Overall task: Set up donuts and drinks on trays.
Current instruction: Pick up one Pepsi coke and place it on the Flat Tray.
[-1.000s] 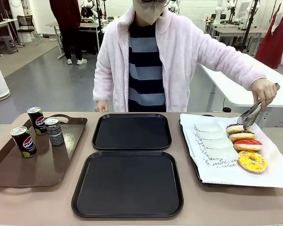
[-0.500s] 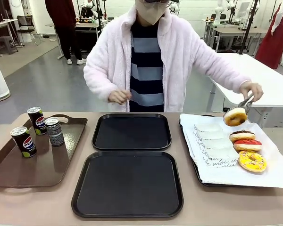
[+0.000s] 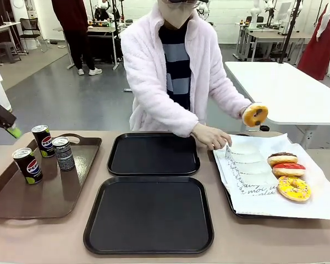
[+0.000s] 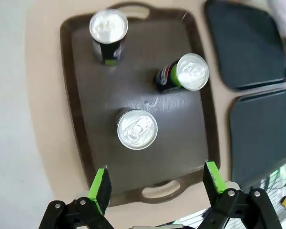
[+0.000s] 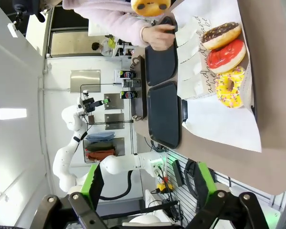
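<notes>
Over the drinks [image 4: 137,129], left tool [image 4: 156,180] hovering spread (probably lining up a pick); right tool [image 5: 148,183] hanging spread, empty; person [image 3: 148,71] holding a donut [image 3: 254,114] aloft.

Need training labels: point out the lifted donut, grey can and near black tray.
lifted donut [image 3: 249,116], front view, ring beside hole.
grey can [image 3: 64,158], front view, patterned side.
near black tray [image 3: 149,214], front view, bare floor.

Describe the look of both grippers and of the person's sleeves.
The left gripper and right gripper match: black jointed linkages tipped with bright green pads. The person's sleeves are fluffy pale pink, worn over a dark-and-grey striped top.
</notes>
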Motion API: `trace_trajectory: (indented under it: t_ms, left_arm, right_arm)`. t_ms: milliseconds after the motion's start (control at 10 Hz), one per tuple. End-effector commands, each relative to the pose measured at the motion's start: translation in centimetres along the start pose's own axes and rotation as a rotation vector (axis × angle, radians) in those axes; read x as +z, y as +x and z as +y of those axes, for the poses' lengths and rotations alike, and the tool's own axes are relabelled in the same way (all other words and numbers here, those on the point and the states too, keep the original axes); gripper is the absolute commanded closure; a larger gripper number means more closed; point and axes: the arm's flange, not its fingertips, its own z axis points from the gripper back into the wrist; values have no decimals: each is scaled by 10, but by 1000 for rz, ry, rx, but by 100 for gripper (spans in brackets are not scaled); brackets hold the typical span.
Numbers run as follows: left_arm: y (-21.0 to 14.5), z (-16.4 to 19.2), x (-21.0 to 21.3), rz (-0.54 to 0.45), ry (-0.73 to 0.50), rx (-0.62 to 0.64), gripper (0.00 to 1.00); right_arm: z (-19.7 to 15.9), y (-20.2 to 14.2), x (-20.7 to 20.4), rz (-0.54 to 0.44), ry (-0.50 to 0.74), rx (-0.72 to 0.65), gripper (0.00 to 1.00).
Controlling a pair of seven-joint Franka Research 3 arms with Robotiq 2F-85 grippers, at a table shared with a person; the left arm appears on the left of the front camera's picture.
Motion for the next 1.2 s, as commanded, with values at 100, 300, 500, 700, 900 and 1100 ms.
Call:
trace_trajectory:
  t_ms: [100,300,500,700,900,1100]
  left_arm:
    - [4,-13,-24,62,101,9,0]
    - [10,-17,-43,98,136,6,0]
    - [10,-15,-60,93,180,4,0]
    - [14,-16,-72,96,189,11,0]
    - [20,-19,-83,93,228,13,0]
    - [23,-19,-92,102,252,26,0]
  right_arm:
    - [-1,-1,2,0,12,-1,0]
    - [-1,-1,2,0,12,-1,0]
    - [-1,-1,2,0,12,-1,0]
    - [-1,-1,2,0,12,-1,0]
    - [-1,-1,2,0,12,-1,0]
    - [-1,-1,2,0,12,-1,0]
